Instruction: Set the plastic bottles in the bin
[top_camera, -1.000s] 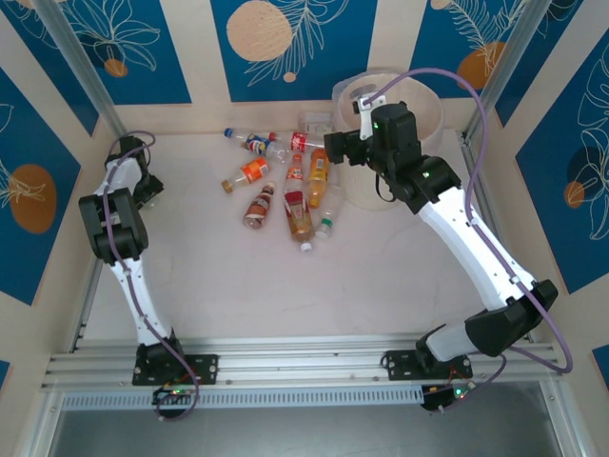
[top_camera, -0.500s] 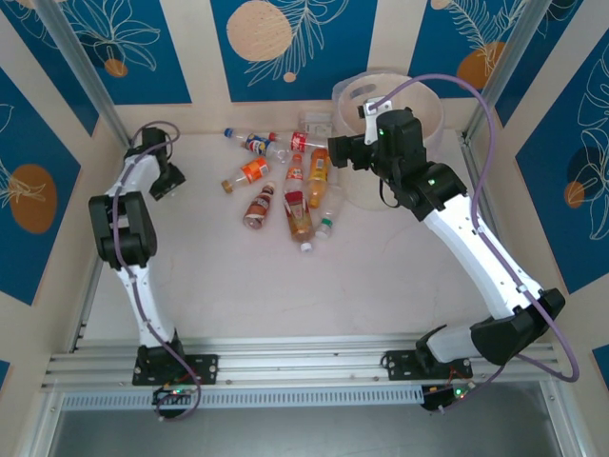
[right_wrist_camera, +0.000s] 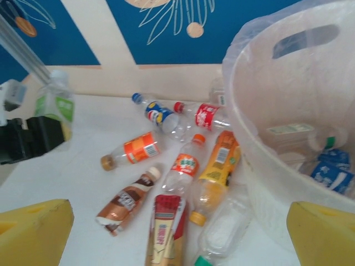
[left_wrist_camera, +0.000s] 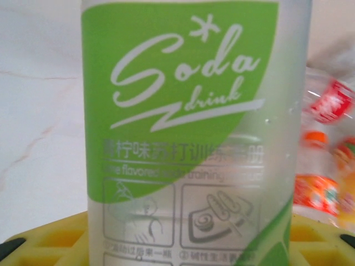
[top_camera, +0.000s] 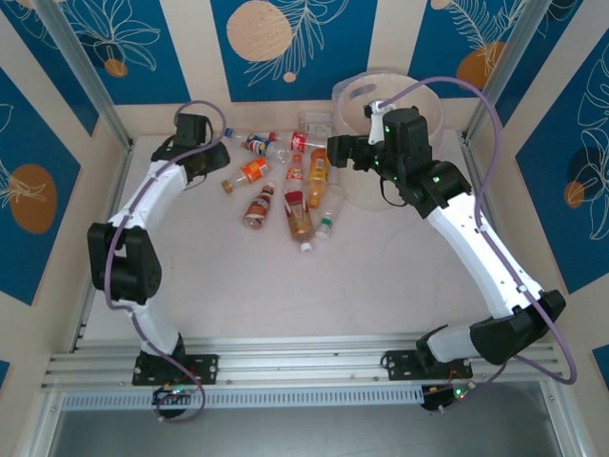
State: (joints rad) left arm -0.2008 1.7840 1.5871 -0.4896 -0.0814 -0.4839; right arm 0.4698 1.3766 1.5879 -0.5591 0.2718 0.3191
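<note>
- With the left gripper (left_wrist_camera: 183, 246), gripped a clear plastic soda bottle with a green label (left_wrist_camera: 186, 111) upright between the yellow pads (left_wrist_camera: 44, 244), jaws part-closed to the width of its body; judged a secure hold for carrying.
- Held that bottle at the far left of the pale table (top_camera: 238, 276), well apart from the large round cream-white bin with a clear liner (top_camera: 354, 88).
- Hung the right gripper (top_camera: 335, 150) just beside the bin's wall, jaws spread wide and empty, probably poised for a pick from below.
- Left the other small clear bottles with red, orange, blue and brown labels (top_camera: 297, 195) on their sides, bunched near the bin.
- Noted a few bottles inside the bin; judged the task partly done.
</note>
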